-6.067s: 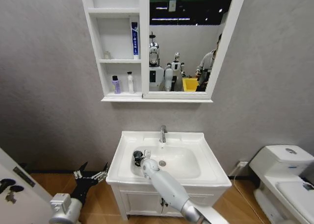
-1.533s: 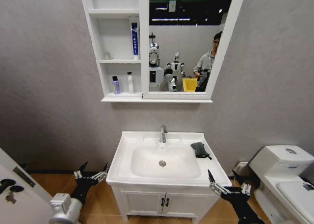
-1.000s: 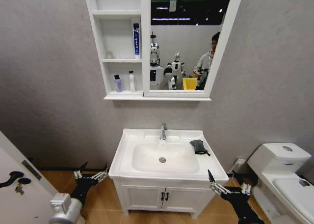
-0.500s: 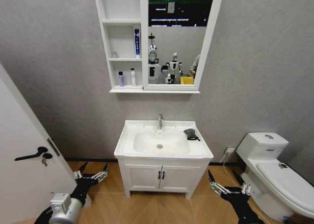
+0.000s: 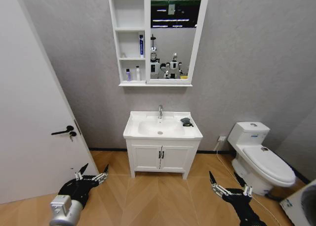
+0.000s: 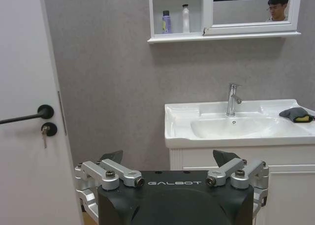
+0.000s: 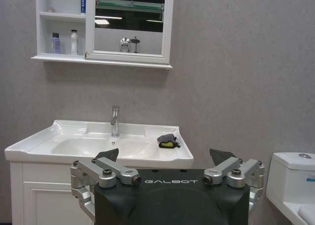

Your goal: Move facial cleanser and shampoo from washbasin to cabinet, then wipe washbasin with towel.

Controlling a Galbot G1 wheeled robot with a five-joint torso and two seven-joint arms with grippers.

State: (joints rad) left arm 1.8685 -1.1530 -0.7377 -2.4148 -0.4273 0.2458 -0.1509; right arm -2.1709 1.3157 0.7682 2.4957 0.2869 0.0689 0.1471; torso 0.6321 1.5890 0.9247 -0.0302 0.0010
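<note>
While both arms are held low over the wood floor [image 5: 158, 196], well apart from the basin [image 5: 162, 126], nothing is gripped. L gripper [image 5: 91, 176] is seen at the lower left of the head view, near the door [image 5: 29, 117], jaws spread wide and empty; same is shown in the left wrist view [image 6: 173, 167]. R gripper [image 5: 228, 187] is seen at the lower right, just in front of the toilet [image 5: 260, 157], jaws likewise spread and empty; confirmed in the right wrist view [image 7: 167, 166].

Basin is set on a white two-door vanity [image 5: 162, 157] against the grey wall. Tap [image 5: 160, 111] stands upright at the basin's back edge, centre. Towel [image 5: 186, 121] is lying crumpled on the basin's flat rim at the right rear corner, beside the bowl, not in it; a bit of yellow is shown on it in the wrist views [image 7: 167, 141].

Cabinet [image 5: 129, 38] is mounted on the wall above the basin, w/ mirror [image 5: 171, 38] on its right. Two small bottles are stood in the lowest compartment: a purple one [image 5: 128, 75] and a white one [image 5: 138, 73], side by side, upright. A tall blue tube [image 5: 141, 45] is stood in the middle compartment at its right side. Which is cleanser and which shampoo can't be told.
</note>
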